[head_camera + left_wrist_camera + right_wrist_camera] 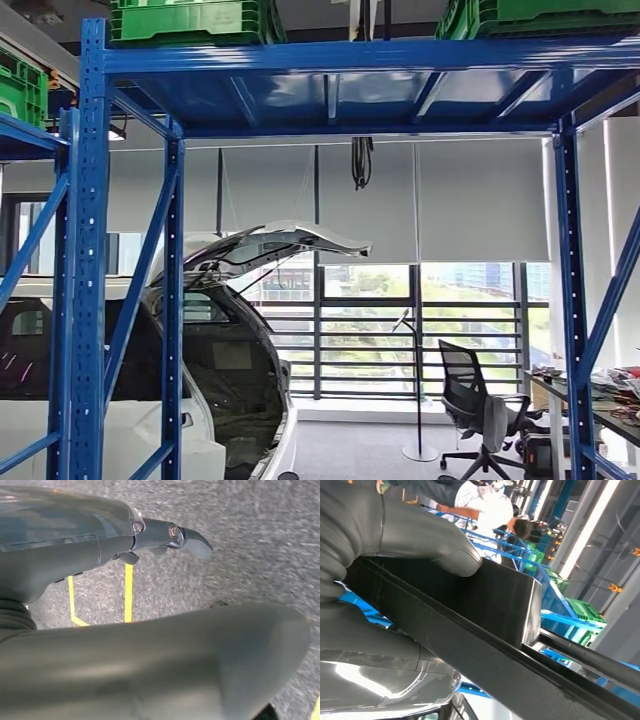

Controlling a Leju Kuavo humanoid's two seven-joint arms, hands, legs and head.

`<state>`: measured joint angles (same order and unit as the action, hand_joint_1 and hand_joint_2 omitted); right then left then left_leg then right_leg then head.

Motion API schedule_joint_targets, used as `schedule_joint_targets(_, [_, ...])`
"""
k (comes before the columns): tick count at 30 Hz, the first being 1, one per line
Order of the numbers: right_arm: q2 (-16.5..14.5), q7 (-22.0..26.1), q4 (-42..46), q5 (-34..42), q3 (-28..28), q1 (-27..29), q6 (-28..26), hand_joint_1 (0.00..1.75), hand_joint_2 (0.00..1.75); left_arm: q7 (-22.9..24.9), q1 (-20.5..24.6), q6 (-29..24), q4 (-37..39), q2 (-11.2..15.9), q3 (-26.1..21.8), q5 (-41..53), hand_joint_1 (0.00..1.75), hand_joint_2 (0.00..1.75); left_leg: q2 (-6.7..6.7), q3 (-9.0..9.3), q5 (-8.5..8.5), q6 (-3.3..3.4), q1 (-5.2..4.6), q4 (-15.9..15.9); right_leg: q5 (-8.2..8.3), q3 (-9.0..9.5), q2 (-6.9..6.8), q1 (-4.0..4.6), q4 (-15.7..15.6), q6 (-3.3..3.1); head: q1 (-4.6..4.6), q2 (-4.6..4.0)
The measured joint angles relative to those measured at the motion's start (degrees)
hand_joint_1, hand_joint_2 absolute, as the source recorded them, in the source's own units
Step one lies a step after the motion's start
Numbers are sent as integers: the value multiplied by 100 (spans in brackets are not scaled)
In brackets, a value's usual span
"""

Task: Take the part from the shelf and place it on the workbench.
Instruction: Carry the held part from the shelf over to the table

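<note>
**Right hand had the black part, left hand hung over the floor**

From the head view, the blue shelf (332, 60) filled the frame, its top deck carrying green crates (192, 20), one at the left and another at the far right. Behind it a white car (219, 330) stood with its rear hatch lifted, and over by the window sat a black office chair (472, 400) next to a cluttered desk (596, 395).

At the right wrist, there it was: the right hand (395, 580) gripped the part (497, 605), a long black piece with a boxy, squared-off end. The thick grey thumb (444, 547) pressed flat on one face of it, the darker fingers lay against the opposite side, and the part ran on well past the hand. Beyond it, blue racking with more green crates, and a person in a white top (486, 505) in the distance.

At the left wrist, the left hand (158, 645) held nothing. Its fingers (181, 535) stretched out straight, apart from the thumb, above grey carpet (256, 545) marked with yellow tape lines (128, 592). The picture was blurred.
</note>
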<state>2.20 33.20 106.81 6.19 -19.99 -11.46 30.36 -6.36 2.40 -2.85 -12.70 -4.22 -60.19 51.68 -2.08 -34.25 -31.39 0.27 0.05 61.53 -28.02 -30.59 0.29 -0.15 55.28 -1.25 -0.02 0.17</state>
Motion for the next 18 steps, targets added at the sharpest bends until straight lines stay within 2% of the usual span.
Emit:
schedule_joint_targets(2, [40,51,-16,-56,-6,81,-1,175,175,44,-2,1,0,1,-16,24,0,175,92,-344,-360,-57,23,772,5,-19,-108,8,3,-13,0,0])
schedule_joint_targets(3, [62,76,-28,-78,-11,121,-2,175,175,64,-10,1,0,2,-23,37,0,175,109,-456,-434,-78,35,1038,4,-26,-161,10,11,-13,0,0])
schedule_joint_targets(4, [78,97,-40,-97,-20,152,-2,175,175,79,-24,1,0,4,-29,53,0,175,125,-474,-399,-95,47,1099,1,-33,-208,10,22,-10,0,0])
schedule_joint_targets(5, [90,121,-50,-118,-34,173,-2,175,175,93,-39,1,0,8,-33,76,0,175,150,-385,-261,-106,59,935,-6,-38,-249,9,39,-2,0,0])
schedule_joint_targets(6, [97,145,-56,-138,-52,185,-3,175,175,99,-51,1,0,17,-34,94,0,175,197,-202,-55,-112,71,576,-17,-41,-284,8,58,10,0,0])
schedule_joint_targets(7, [101,173,-60,-165,-73,191,-9,175,175,101,-56,1,0,28,-36,111,0,175,300,3,112,-112,68,171,-32,-46,-317,18,80,31,0,0])
schedule_joint_targets(8, [105,203,-62,-192,-91,193,-22,175,175,99,-53,0,-1,44,-38,125,0,175,392,162,233,-94,60,-164,-47,-57,-348,33,109,54,0,0])
schedule_joint_targets(9, [110,235,-62,-227,-107,198,-44,175,175,93,-47,-1,-1,61,-41,132,0,175,463,250,290,-73,47,-370,-57,-67,-380,48,131,80,0,0])
schedule_joint_targets(10, [115,266,-59,-264,-121,209,-71,175,175,82,-47,-2,-2,82,-48,143,0,175,497,267,286,-45,29,-439,-60,-78,-416,63,145,105,0,0])
schedule_joint_targets(12, [123,311,-38,-318,-141,245,-117,175,175,54,-64,-6,-4,137,-74,161,0,175,425,236,316,24,24,-444,-73,-84,-476,59,160,153,0,0])
schedule_joint_targets(14, [132,337,7,-342,-153,285,-146,175,175,25,-80,-13,-9,205,-112,164,0,175,356,222,352,95,42,-456,-235,-143,-360,36,329,206,-1,0])
schedule_joint_targets(16, [146,352,39,-359,-162,339,-170,175,175,-12,-68,-25,-27,281,-161,137,0,175,278,202,379,141,54,-460,-620,-397,-157,12,958,245,-1,0])
schedule_joint_targets(17, [152,356,43,-371,-166,379,-180,175,175,-32,-60,-31,-36,317,-189,119,0,175,232,194,386,153,51,-458,-808,-568,-110,6,1366,254,0,0])
schedule_joint_targets(18, [159,365,39,-389,-171,423,-192,175,175,-51,-55,-29,-43,348,-222,99,0,175,182,188,391,159,47,-457,-926,-708,-91,2,1700,259,0,0])
